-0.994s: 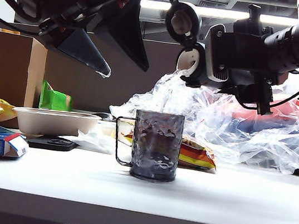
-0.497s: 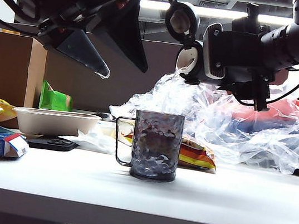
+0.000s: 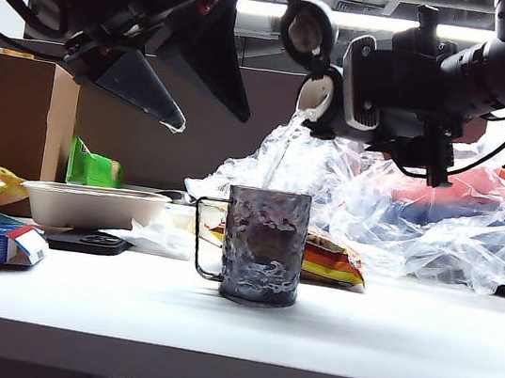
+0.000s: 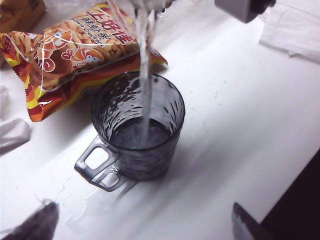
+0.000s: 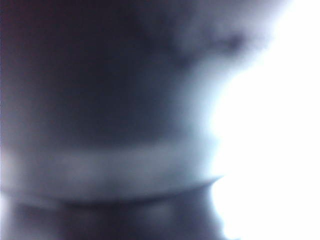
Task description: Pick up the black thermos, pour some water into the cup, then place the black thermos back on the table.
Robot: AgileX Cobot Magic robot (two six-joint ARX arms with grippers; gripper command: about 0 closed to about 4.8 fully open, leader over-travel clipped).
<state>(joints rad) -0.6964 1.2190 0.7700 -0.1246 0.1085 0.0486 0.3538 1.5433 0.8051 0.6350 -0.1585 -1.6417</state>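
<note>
Exterior view: the right claw (image 3: 361, 96) hangs high right of centre, clamped around the black thermos (image 3: 327, 100), which lies nearly level with its flip lid (image 3: 307, 28) swung up.
Pour: a thin stream of water (image 3: 280, 150) falls from the whitish spout into the cup (image 3: 263, 245).
Cup: upright on the white desk (image 3: 381, 346), handle toward the left, water pooled in its bottom (image 4: 135, 135).
Left claw: raised at upper left (image 3: 183, 93), fingers spread wide, grasping nothing, well above the beige bowl (image 3: 93, 205).
Behind the cup: a snack bag (image 4: 75, 55) just beside it and crumpled clear plastic (image 3: 419, 219).
Right wrist view: only a dark blur, too close to read.
Desk surface: small splashes near the cup's handle (image 4: 97, 167).
</note>
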